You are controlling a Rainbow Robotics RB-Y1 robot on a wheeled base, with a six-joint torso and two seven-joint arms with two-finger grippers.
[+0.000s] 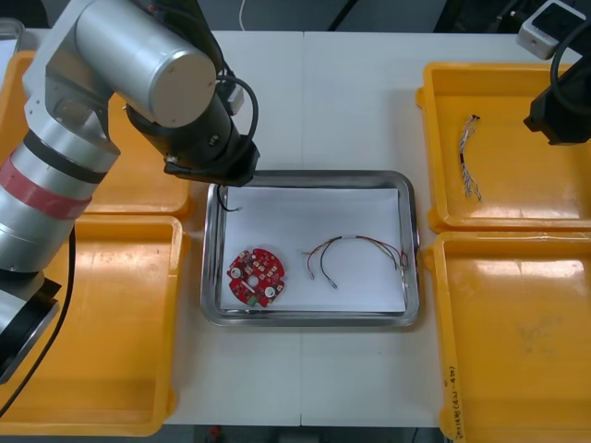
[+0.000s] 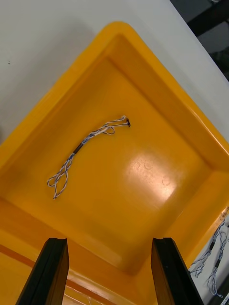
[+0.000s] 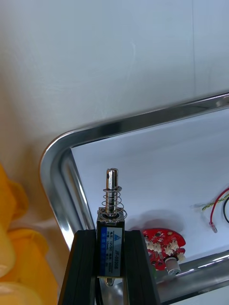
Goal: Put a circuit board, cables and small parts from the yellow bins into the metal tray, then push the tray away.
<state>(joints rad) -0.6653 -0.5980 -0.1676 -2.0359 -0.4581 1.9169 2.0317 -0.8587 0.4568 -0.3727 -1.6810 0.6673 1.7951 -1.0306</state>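
Light tabletop point(image 1: 305, 101) carries the metal tray point(image 1: 314, 175) between the yellow bins point(image 1: 102, 314), and on the tray's white lining a round red circuit board point(image 1: 257, 275) and a red and yellow cable point(image 1: 355, 249) already lie. The left gripper point(image 3: 110, 234) hangs over the tray's far left corner, clamped on a small metal part point(image 3: 110, 209) that looks ready to be set down. The right gripper point(image 2: 109, 242) hovers spread and empty above the twisted blue and white cable point(image 2: 86, 147) in the far right bin point(image 1: 517, 83). That cable and the push remain.
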